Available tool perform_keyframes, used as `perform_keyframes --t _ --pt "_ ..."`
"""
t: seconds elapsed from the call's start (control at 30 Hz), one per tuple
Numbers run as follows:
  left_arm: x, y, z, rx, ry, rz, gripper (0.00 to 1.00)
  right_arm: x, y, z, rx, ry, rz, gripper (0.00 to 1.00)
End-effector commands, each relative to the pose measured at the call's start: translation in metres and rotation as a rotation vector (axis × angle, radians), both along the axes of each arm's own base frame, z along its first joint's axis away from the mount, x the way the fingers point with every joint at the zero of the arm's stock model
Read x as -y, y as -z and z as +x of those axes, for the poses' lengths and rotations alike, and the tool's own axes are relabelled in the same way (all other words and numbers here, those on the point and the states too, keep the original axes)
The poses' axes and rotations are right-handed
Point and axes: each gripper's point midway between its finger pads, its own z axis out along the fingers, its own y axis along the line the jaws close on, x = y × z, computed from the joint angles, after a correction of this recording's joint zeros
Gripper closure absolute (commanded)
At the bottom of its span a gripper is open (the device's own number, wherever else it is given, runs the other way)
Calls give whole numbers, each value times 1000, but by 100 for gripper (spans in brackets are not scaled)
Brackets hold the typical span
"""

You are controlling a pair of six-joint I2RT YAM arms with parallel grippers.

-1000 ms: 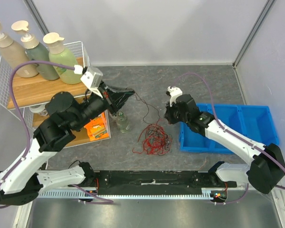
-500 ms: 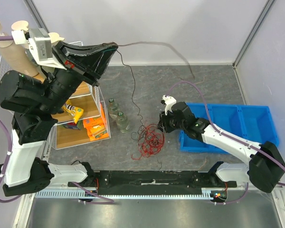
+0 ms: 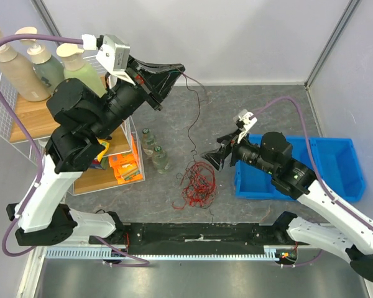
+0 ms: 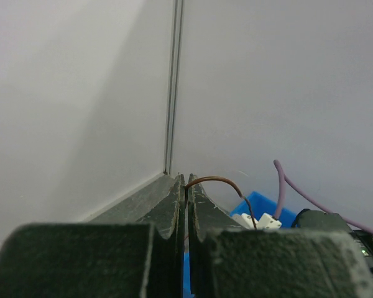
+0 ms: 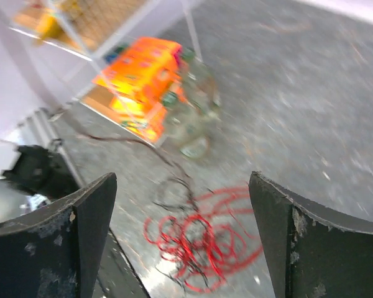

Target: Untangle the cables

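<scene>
One cable [image 4: 212, 179] — left end effector [image 4: 186, 184] pinches.

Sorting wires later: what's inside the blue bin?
The blue bin shows bare floor in its right compartment; the right arm covers its left part, hiding whatever lies there.

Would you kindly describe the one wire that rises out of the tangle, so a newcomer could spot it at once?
On the grey table, find the tangle of cables near its middle. One thin dark wire climbs from it to the shut left gripper, held high. It alone hangs in the air; the rest lie in mostly red loops.
</scene>
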Motion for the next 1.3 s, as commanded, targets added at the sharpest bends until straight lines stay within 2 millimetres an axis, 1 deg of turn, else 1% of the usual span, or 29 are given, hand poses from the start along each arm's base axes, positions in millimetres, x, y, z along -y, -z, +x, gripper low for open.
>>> perform_keyframes --t 0.0,0.03,0.13,0.23,0.27,0.3,0.33,0.4,0.43,0.47,0.5,0.57,0.6,0.63,0.67,0.7,0.8,0.83,0.9,0.93,0.97,1.03,1.13,1.17,1.2,1.27 --pt "-18 -17 -9 51 -21 -30 99 -49 -43 -19 140 -219 156 5" --pt "-20 -17 -11 50 -18 -32 98 -58 -47 -16 167 -223 169 5" --pt "-27 -21 -16 56 -19 -44 98 -73 -49 -12 191 -236 202 5" --pt "-33 -24 -20 60 -24 -50 98 -91 -63 -17 233 -282 249 7" --pt "-34 -24 -21 62 -21 -53 98 -96 -65 -15 235 -268 253 9" --pt "-36 -25 -23 62 -21 -58 98 -98 -67 -8 237 -231 253 14" --pt "-38 -26 -25 65 -17 -64 98 -100 -67 -2 231 -207 245 26" --pt "-38 -24 -26 64 -12 -62 98 -100 -69 12 217 -141 227 73" --pt "-39 -23 -27 64 -13 -61 98 -98 -75 16 219 -116 228 97" --pt "-38 -18 -25 57 -17 -51 98 -94 -87 18 226 -91 234 100" --pt "-40 -15 -25 54 -26 -47 98 -90 -98 19 236 -76 241 100" --pt "-44 -2 -20 35 -60 -30 98 -82 -132 17 263 -55 262 100" --pt "-45 7 -17 21 -74 -19 98 -78 -153 16 278 -46 276 100" --pt "-46 20 -13 3 -95 -4 98 -72 -186 14 309 -37 306 100" --pt "-46 34 -9 -16 -112 10 98 -72 -194 13 304 -37 295 100" --pt "-49 45 -8 -27 -127 16 99 -70 -209 12 316 -37 304 100" --pt "-51 77 -5 -61 -145 32 98 -71 -235 13 315 -39 327 100" --pt "-52 85 -4 -76 -150 37 98 -74 -243 8 318 -65 344 100" --pt "-56 95 -5 -90 -159 40 98 -79 -261 -5 337 -139 395 100" --pt "-59 97 -7 -92 -160 35 98 -80 -267 -7 345 -153 411 100" --pt "-62 97 -9 -90 -161 29 98 -79 -269 -6 355 -145 409 100" --pt "-72 93 -15 -79 -170 8 98 -77 -273 3 364 -101 388 100" --pt "-83 88 -22 -64 -173 -27 98 -83 -290 -7 404 -177 372 100" --pt "-86 88 -24 -59 -170 -38 98 -84 -291 -9 411 -188 377 100" --pt "-87 87 -27 -55 -164 -48 98 -85 -284 -6 410 -180 368 100" --pt "-87 88 -30 -54 -150 -61 99 -82 -273 6 386 -112 343 100"
